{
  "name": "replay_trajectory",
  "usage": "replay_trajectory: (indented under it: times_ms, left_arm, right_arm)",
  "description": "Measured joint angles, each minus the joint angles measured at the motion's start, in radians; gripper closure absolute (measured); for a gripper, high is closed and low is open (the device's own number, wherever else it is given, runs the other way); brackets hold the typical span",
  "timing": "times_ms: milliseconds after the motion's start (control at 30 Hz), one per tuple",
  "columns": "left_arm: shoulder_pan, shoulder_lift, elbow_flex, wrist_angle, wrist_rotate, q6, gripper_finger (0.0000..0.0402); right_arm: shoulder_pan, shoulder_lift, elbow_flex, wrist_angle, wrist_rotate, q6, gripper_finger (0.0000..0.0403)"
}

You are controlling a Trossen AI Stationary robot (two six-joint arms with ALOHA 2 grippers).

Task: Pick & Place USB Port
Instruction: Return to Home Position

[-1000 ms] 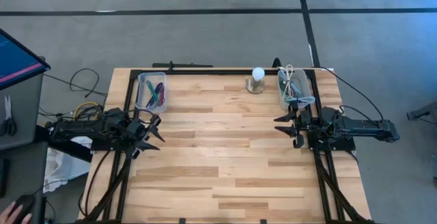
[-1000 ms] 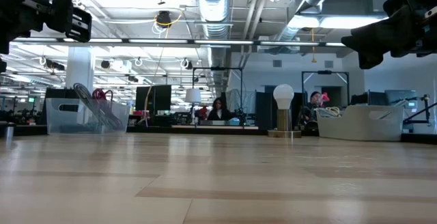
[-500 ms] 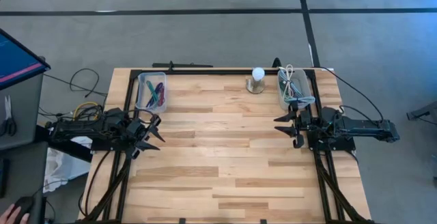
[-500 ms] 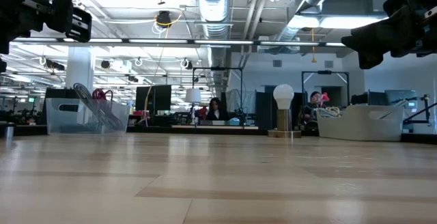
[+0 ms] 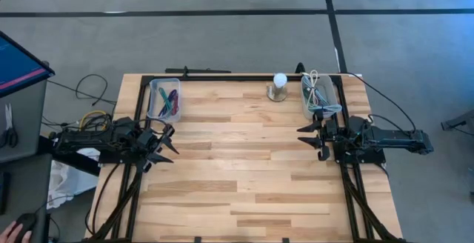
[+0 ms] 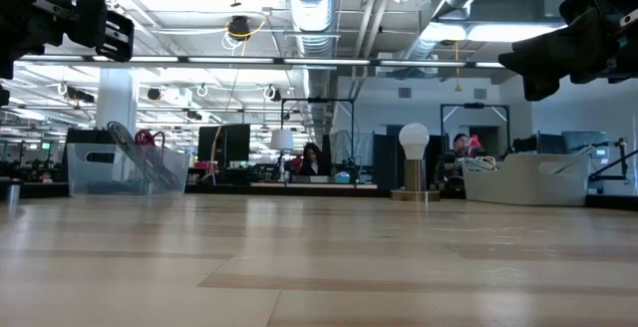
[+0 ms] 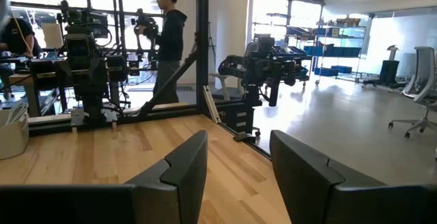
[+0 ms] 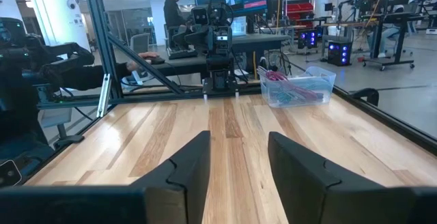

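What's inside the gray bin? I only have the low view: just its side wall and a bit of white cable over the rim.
Observer: The high view shows the gray bin holding a looped white cable, plus bluish cables at the end nearest the right arm.
Operator: Right gripper carrying anything?
Observer: No. In the right wrist view the right gripper is open and empty, over bare table.
Operator: And the left?
Observer: The left wrist view shows the left gripper open and empty too. From above it sits near the table's left edge.
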Motion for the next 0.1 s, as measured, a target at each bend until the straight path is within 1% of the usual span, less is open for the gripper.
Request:
replay_trajectory:
  times_ms: [100]
  left_arm:
    - [0.000,0.000,0.000,0.000,0.000,0.000,0.0242]
  right_arm:
    - [0.000,0.000,0.000,0.000,0.000,0.000,0.0261]
